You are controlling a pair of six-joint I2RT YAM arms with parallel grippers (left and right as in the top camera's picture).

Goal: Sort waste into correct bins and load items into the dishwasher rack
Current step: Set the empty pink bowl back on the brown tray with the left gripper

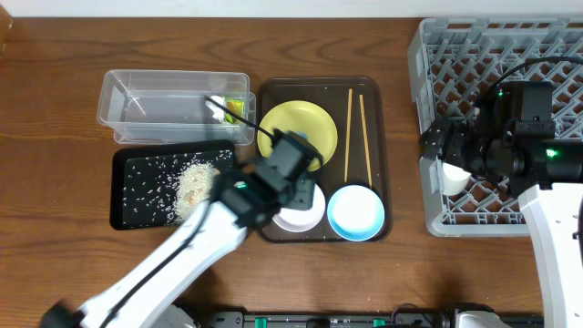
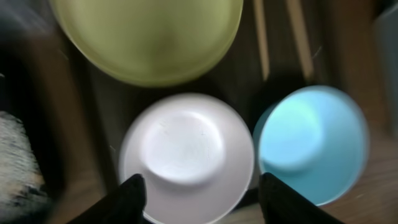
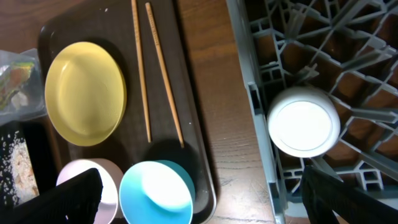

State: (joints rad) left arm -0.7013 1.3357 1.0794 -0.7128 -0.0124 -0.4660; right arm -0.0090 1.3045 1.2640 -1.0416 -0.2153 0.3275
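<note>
My left gripper [image 1: 304, 194] [image 2: 205, 198] is open, its fingers well above a small white bowl [image 2: 186, 152] [image 1: 299, 217] on the brown serving tray [image 1: 381, 155]. A light blue bowl [image 1: 355, 211] [image 2: 311, 140] [image 3: 155, 190], a pale yellow plate [image 1: 298, 130] [image 2: 149, 37] [image 3: 86, 93] and wooden chopsticks [image 1: 355, 137] [image 3: 155, 68] also lie on that tray. My right gripper [image 1: 439, 146] [image 3: 211, 199] is open and empty at the left edge of the grey dishwasher rack [image 1: 510, 55] [image 3: 261, 124]. Another white bowl [image 3: 305, 121] [image 1: 453, 175] sits upside down in the rack.
The clear tub [image 1: 155, 105] at the back left holds the green-and-orange wrapper [image 1: 235, 109] [image 3: 15, 78]. The black tray [image 1: 127, 173] in front of it holds loose rice [image 1: 193, 182]. The left arm stretches from the front edge across the black tray's right end.
</note>
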